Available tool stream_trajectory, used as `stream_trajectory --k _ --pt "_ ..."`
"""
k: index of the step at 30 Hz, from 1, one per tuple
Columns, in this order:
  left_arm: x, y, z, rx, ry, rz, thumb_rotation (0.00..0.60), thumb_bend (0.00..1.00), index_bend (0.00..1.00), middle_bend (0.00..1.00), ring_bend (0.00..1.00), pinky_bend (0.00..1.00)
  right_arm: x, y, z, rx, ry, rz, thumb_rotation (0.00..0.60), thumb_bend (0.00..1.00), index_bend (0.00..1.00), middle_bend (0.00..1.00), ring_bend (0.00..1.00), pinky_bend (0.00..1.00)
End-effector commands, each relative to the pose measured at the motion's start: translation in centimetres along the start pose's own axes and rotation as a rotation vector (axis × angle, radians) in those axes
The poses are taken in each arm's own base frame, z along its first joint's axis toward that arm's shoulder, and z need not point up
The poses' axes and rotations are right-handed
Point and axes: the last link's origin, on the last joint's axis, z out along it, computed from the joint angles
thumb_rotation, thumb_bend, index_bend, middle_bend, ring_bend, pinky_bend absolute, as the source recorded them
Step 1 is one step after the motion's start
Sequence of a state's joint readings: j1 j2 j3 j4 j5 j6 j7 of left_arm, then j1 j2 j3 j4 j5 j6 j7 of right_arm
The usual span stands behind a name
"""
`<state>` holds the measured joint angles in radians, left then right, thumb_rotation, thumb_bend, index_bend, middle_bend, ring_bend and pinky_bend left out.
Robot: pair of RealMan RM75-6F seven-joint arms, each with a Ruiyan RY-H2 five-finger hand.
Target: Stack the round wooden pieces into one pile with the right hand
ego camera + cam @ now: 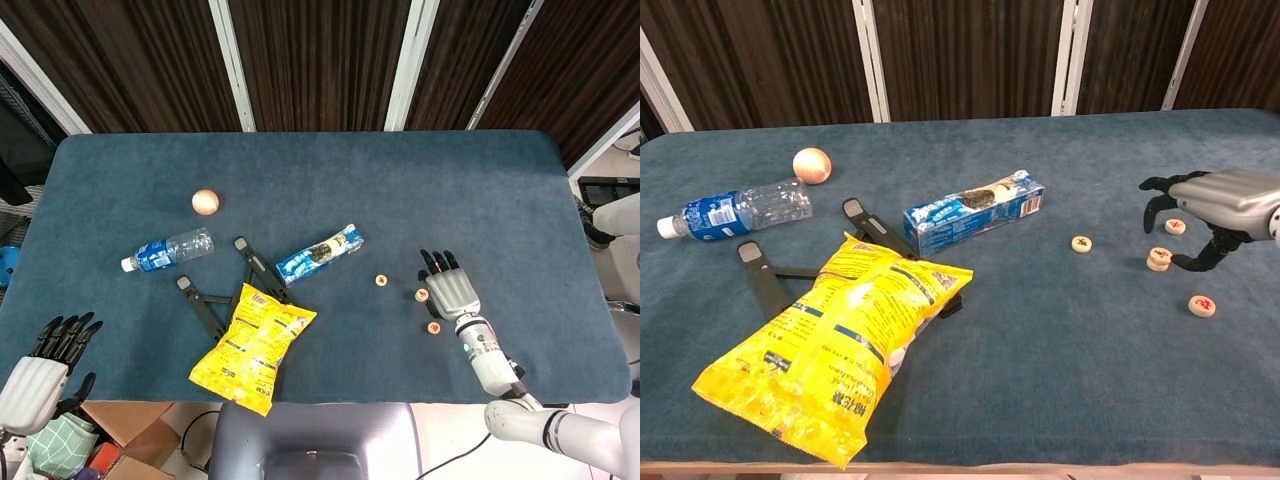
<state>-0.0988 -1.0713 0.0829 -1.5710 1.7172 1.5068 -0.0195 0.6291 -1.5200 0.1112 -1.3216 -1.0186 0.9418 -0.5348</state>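
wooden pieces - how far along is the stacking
Started: a small stack of what looks like two pieces already stands on the table. The right hand hovers over it, fingers spread, holding nothing. Left to add: three single pieces, one to the stack's left, one behind and one nearer the camera.

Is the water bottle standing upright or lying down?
Lying down: the water bottle rests on its side on the table, cap pointing left.
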Motion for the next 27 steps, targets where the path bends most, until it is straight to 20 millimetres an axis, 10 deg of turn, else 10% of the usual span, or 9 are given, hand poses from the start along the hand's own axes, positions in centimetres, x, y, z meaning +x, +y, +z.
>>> stream_trajectory --k 1,15,27 --pt "0.0 0.0 0.1 0.001 -0.001 0.001 0.6 0.47 0.0 0.0 0.0 0.03 1.2 -0.9 0.6 0.005 0.044 0.066 0.6 0.49 0.43 0.02 0.0 0.0" --pt "0.1 -0.2 0.0 0.007 0.003 0.003 0.6 0.48 0.0 0.0 0.0 0.03 1.4 -7.7 3.9 0.064 0.042 0.109 0.6 0.41 0.46 0.02 0.0 0.0" --pt "0.4 -0.3 -0.2 0.006 0.012 -0.003 0.6 0.48 0.0 0.0 0.0 0.03 1.5 -8.1 5.3 0.038 0.039 0.065 0.6 0.42 0.53 0.01 0.0 0.0"
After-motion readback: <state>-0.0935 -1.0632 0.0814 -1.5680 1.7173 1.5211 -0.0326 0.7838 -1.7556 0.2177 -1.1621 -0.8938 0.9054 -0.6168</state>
